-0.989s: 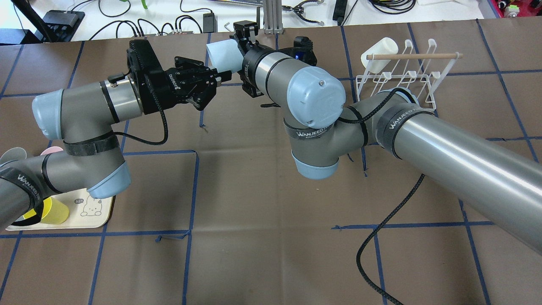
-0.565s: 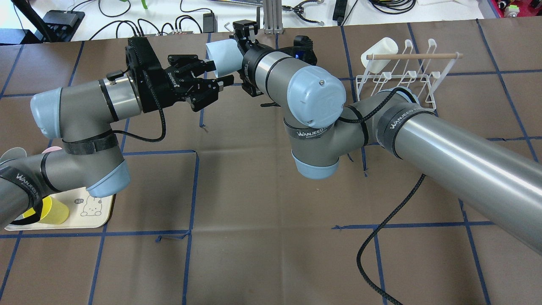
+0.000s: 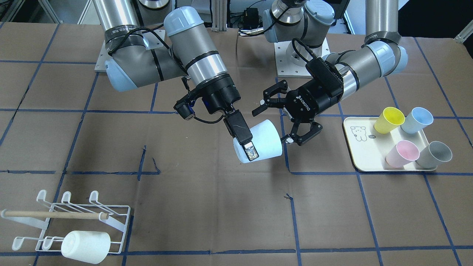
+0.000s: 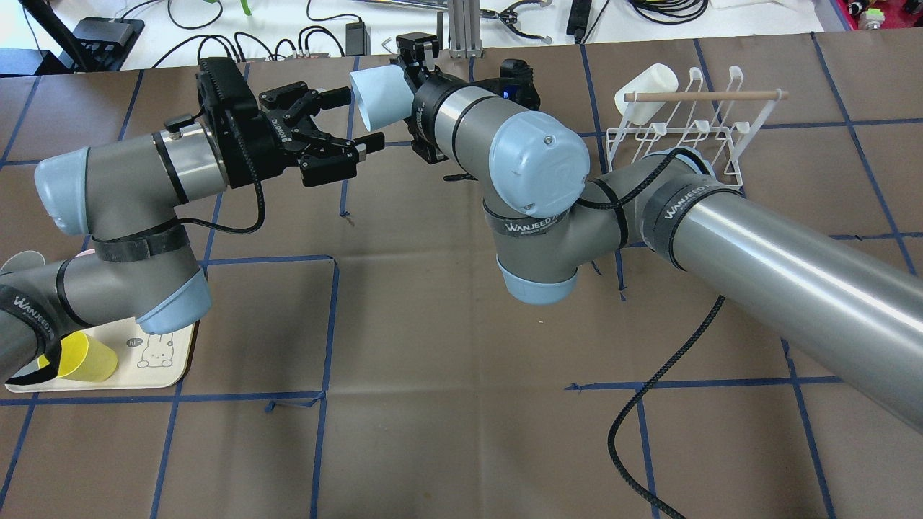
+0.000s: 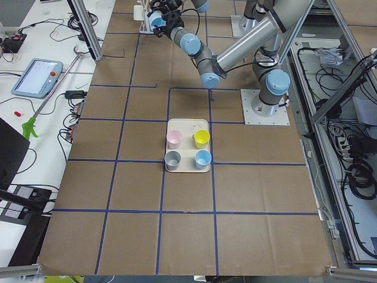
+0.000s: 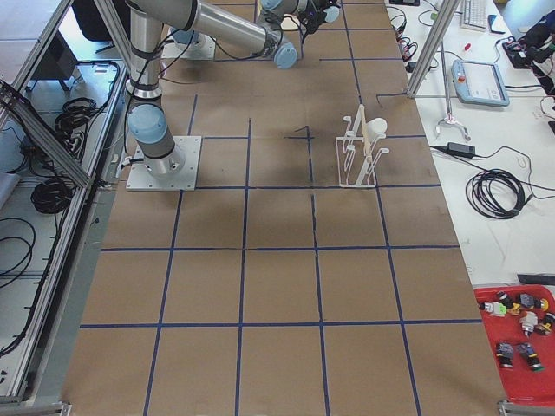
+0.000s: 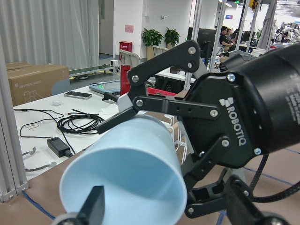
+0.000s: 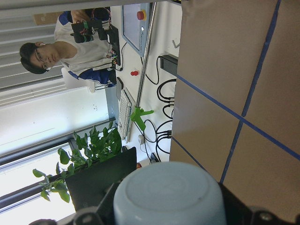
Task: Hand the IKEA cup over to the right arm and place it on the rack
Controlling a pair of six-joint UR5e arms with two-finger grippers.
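The cup (image 3: pixel 263 142) hangs mid-table, rack (image 3: pixel 55 214) to the robot's right, tray (image 3: pixel 364 147) of 4 cups (image 3: pixel 402 153) left.

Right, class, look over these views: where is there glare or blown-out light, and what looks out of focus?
Overhead view: a glare streak runs along the right arm's silver tube. Right wrist view: the window is blown out white, and the cup's base, very near the lens, looks soft. Front view: even light, only faint shadows on the table.

I see a flat cream tray with a bear picture (image 3: pixel 360 147) holding a yellow plastic cup (image 3: pixel 388 120), blue cup (image 3: pixel 417 120), pink cup (image 3: pixel 402 153) and grey cup (image 3: pixel 436 155).
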